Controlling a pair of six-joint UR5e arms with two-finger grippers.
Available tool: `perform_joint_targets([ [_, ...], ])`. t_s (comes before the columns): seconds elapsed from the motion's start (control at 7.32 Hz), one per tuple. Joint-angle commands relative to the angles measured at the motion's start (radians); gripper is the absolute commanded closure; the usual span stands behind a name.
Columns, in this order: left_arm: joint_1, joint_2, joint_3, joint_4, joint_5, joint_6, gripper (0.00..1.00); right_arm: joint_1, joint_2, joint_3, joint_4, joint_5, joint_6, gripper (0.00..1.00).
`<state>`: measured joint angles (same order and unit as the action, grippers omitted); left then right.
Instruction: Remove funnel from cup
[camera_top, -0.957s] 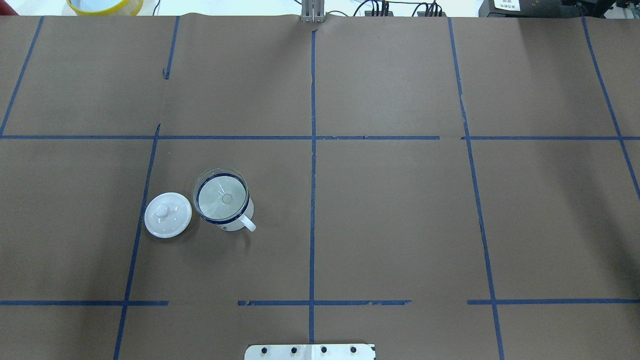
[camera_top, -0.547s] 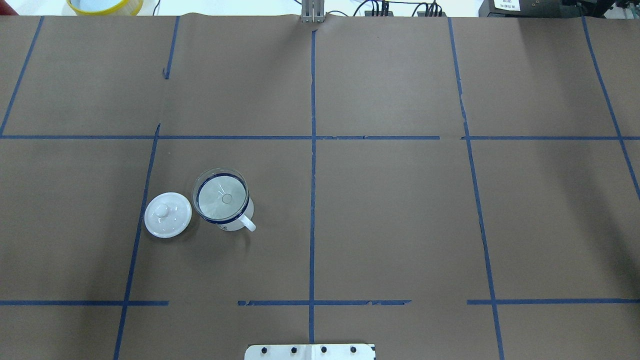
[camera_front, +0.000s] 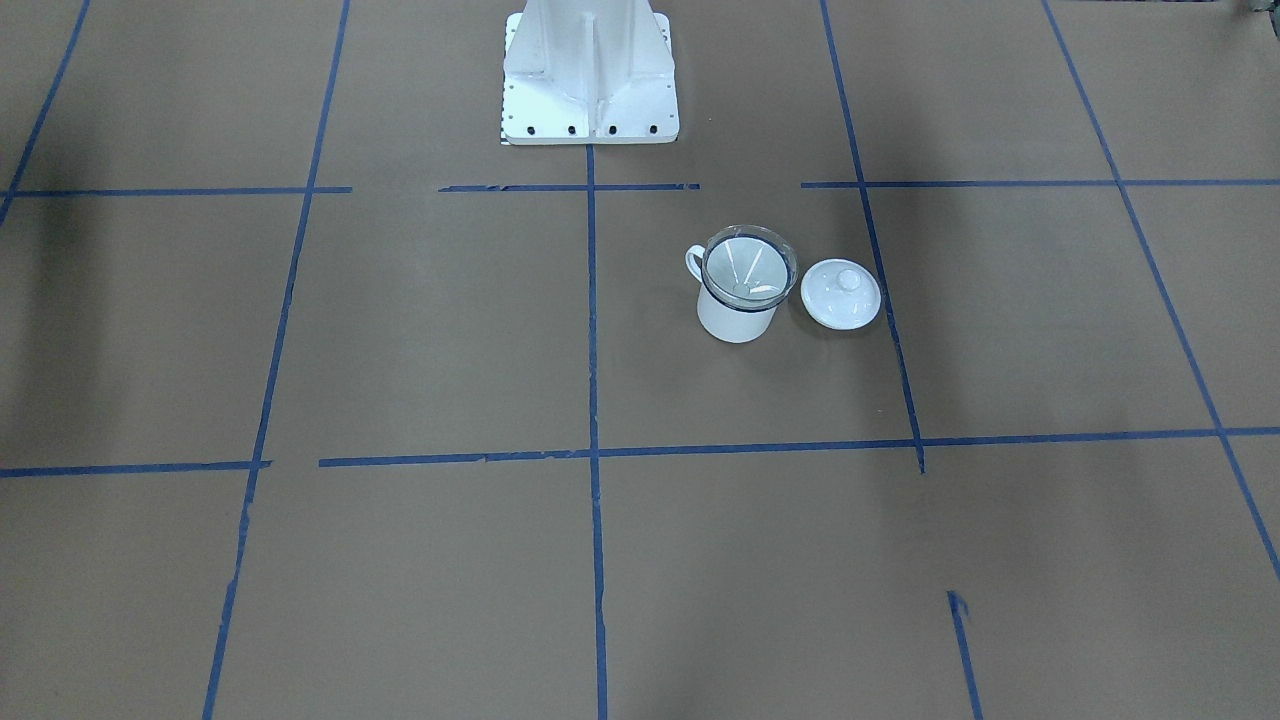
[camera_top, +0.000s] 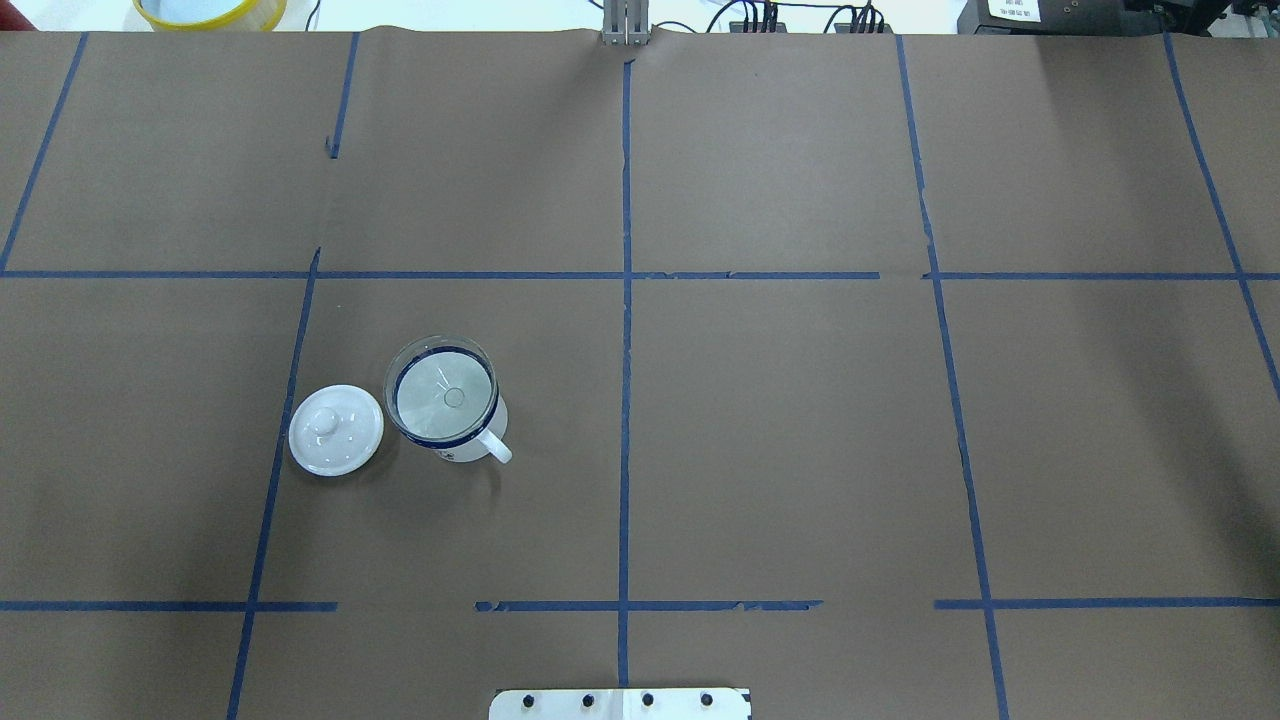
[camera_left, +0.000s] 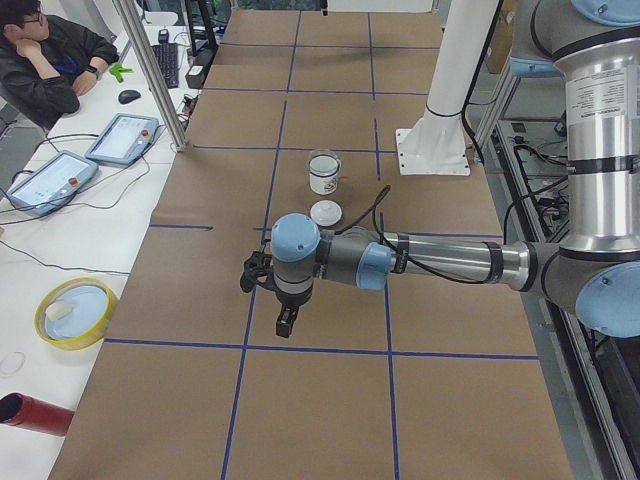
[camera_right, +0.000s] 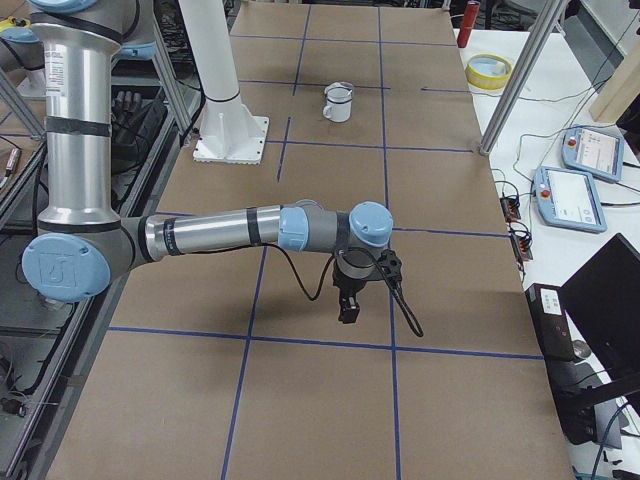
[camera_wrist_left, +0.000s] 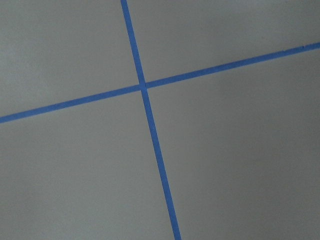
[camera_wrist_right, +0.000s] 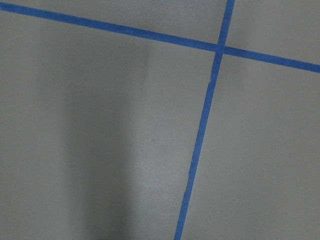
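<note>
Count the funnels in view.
1. The funnel sits in the mouth of the cup, next to the lid, on the robot's left half of the table. No other shows.

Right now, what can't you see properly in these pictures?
- Funnel spout: hidden inside the cup in the overhead and front-facing views.
- Left gripper: shows only in the left side view, so I cannot tell if it is open or shut.
- Right gripper: the same, shown clearly only in the right side view.
- Both wrist views: only tape on the table; the cup is out of frame.
</note>
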<state>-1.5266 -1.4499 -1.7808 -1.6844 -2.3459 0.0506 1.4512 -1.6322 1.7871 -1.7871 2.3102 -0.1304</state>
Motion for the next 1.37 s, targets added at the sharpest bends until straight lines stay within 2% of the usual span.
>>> perform_joint_targets([
  [0.0,-0.016,-0.029,-0.021,-0.037,0.048,-0.092,0.00,0.000,0.000,0.000,0.000,0.000,0.002,0.00],
  [0.27,-0.007,-0.050,-0.058,-0.044,0.016,-0.133,0.00,0.000,0.000,0.000,0.000,0.000,0.000,0.00],
  [0.41,0.067,-0.094,-0.071,-0.041,0.016,-0.285,0.00,0.000,0.000,0.000,0.000,0.000,0.002,0.00],
  [0.55,0.208,-0.134,-0.113,-0.040,0.039,-0.510,0.00,0.000,0.000,0.000,0.000,0.000,0.000,0.00],
  [0.96,0.479,-0.433,-0.114,-0.038,0.059,-1.060,0.00,0.000,0.000,0.000,0.000,0.000,0.002,0.00],
  [1.23,0.659,-0.559,-0.120,-0.037,0.185,-1.320,0.00,0.000,0.000,0.000,0.000,0.000,0.000,0.00],
])
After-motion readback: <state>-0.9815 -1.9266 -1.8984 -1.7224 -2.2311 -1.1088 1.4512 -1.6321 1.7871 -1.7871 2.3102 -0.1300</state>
